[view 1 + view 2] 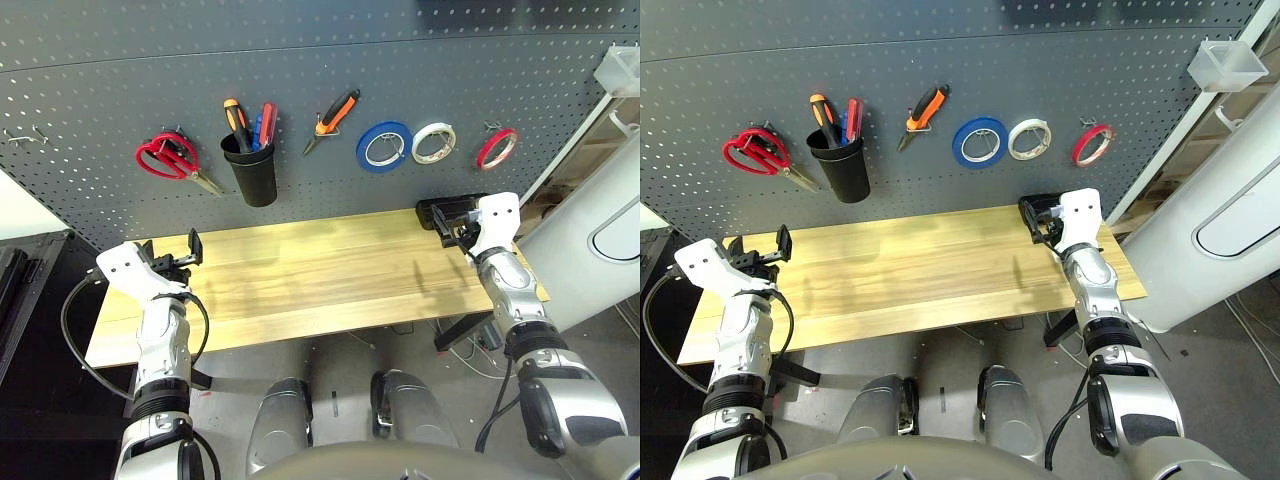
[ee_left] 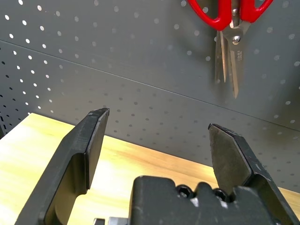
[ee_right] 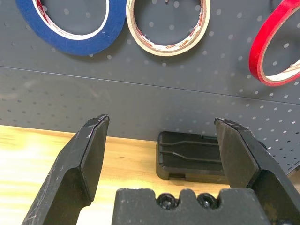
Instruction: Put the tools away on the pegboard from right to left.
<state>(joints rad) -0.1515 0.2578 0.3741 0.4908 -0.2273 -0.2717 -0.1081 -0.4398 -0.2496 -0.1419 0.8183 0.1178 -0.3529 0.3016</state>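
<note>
- The right gripper (image 1: 447, 222) is held well above the far right end of the worktop (image 1: 320, 280), jaws spread wide with nothing between them. It faces the pegboard (image 1: 300, 90); a flat black block (image 3: 192, 157) sits on the wood just ahead of it, against the foot of the board.
- The left gripper (image 1: 176, 252) sits at the left end of the worktop, likewise gaping and empty, aimed at the board below the red-handled scissors (image 1: 168, 158).
- Both read as idle, parked well apart with the bare wood between them; I judge there is nothing left for them to pick up.
- Above the right gripper the thin red tape ring (image 1: 497, 148) hangs on a hook, furthest right. The white tape roll (image 1: 434, 143) and blue tape roll (image 1: 384, 146) hang just beside it; hooks suit rings, since the hole slips over the peg.
- Further left the orange-and-black-handled pliers (image 1: 333, 118) hang tilted, nose down, from a hook.
- The black cup (image 1: 252, 170) holds the slim red-handled screwdriver (image 1: 267, 122) upright among other handles; a cup suits straight tools without a loop.
- The scissors hang by their finger loops, blades pointing down to the right, furthest left of the four.
- All four tools appear stowed, so the task looks complete.
</note>
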